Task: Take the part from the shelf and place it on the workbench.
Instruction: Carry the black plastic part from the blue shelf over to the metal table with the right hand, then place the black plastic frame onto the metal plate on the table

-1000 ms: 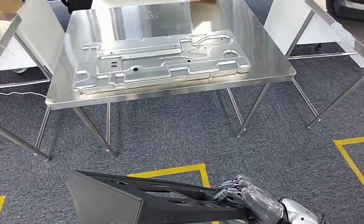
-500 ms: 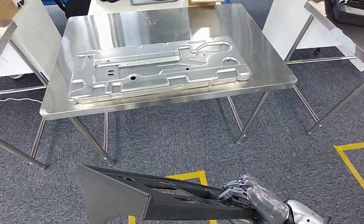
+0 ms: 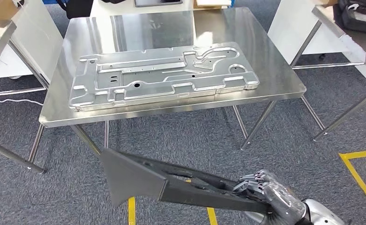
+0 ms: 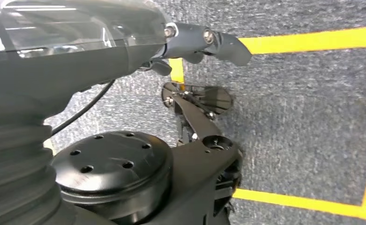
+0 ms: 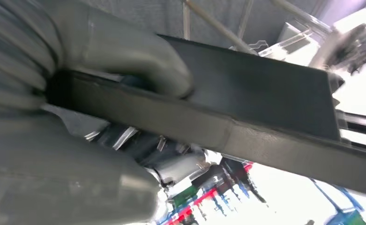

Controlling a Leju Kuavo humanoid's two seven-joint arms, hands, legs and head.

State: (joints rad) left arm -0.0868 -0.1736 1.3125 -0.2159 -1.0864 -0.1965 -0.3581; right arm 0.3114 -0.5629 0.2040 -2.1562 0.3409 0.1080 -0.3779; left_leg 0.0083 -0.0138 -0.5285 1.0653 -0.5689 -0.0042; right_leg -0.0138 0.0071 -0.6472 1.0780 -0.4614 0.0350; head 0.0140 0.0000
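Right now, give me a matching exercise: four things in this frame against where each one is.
Things:
1. dark part
2. silver stamped panel
3. yellow floor tape
4. cardboard box

Places:
A. flat on the steel workbench
B. on the grey carpet
C. top left, on a neighbouring table
D. held in the right hand, above the floor

Pairs: 1-D, 2-A, 3-B, 4-C

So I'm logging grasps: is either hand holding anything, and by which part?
The right hand grips the dark part at its end nearest the robot, thumb over its edge. The left hand is holding nothing.
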